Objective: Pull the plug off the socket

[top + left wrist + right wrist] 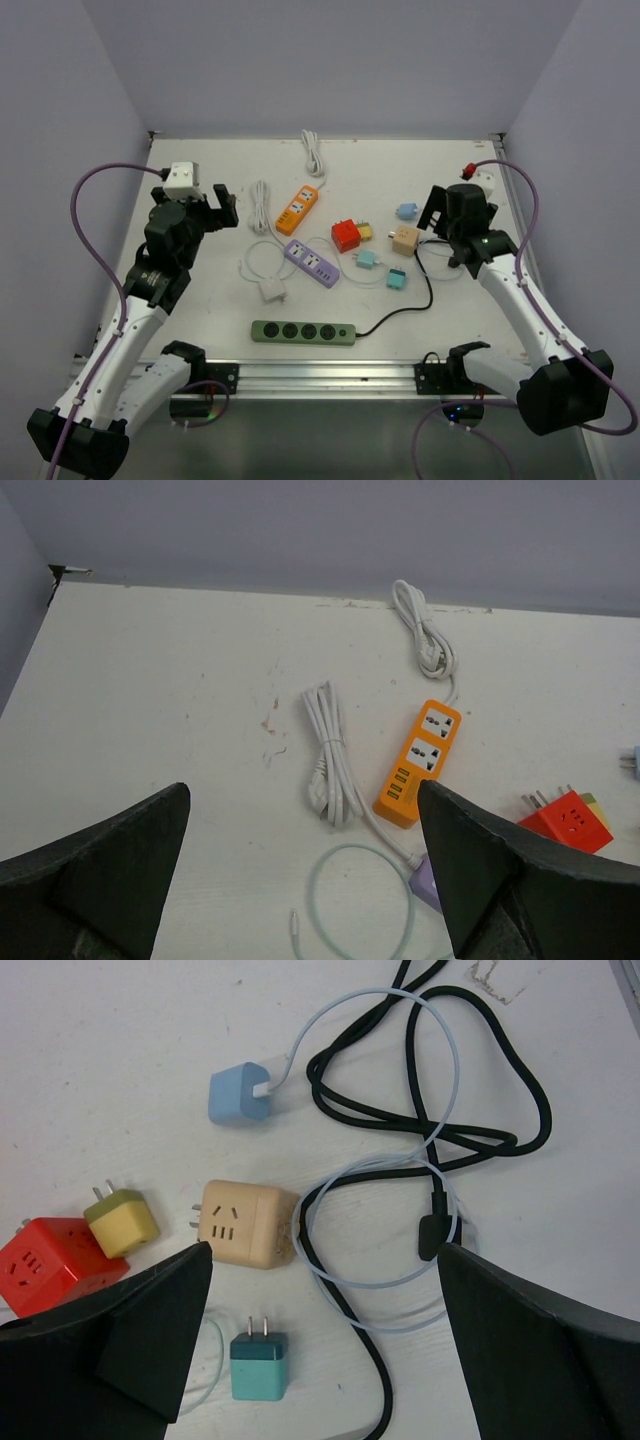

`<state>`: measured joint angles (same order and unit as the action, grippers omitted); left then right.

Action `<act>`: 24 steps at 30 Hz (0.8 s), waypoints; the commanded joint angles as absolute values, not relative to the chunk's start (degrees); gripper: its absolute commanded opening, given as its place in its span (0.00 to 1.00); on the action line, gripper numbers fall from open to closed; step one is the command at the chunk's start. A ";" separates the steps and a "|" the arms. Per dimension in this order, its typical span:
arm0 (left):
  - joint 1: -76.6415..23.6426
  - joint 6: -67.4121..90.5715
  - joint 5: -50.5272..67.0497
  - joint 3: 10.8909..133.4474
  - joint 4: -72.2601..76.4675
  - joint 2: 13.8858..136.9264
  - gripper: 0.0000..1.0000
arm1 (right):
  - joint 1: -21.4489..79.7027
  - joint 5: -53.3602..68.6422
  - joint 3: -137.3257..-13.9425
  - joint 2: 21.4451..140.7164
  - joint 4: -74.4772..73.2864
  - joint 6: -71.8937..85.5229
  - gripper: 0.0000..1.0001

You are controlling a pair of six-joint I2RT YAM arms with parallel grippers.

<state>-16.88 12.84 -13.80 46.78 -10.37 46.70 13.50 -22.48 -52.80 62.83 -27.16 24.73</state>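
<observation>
A red cube socket (346,236) lies mid-table with a small yellow-green plug (366,233) against its right side; I cannot tell whether it is inserted. Both show in the right wrist view, the cube (45,1265) and the plug (122,1222) with two prongs pointing up-left. The cube also shows at the right edge of the left wrist view (565,820). My right gripper (436,212) (325,1260) is open and empty, above the table to the right of the cube. My left gripper (212,208) (303,800) is open and empty, above the table at the left.
An orange power strip (298,208) and a purple strip (311,264) lie mid-table, and a green strip (303,332) lies near the table's front edge. A tan cube (245,1223), a blue adapter (238,1097), a teal adapter (259,1365), a black cord (420,1080) and white cable bundles (330,765) lie around.
</observation>
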 commanded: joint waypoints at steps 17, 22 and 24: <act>-17.05 12.39 -14.94 46.76 -8.35 46.41 1.00 | 13.80 -23.73 -52.03 58.18 -24.35 24.34 0.99; -17.05 12.13 -15.20 46.67 -8.35 46.41 1.00 | 13.80 -22.50 -52.64 58.27 -25.48 23.91 0.95; -17.05 12.13 -15.55 46.67 -8.44 46.41 1.00 | 13.80 -22.50 -53.17 58.36 -26.19 24.69 0.96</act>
<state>-16.91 12.82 -14.04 46.76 -10.37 46.70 13.50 -22.76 -52.23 59.44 -26.20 24.40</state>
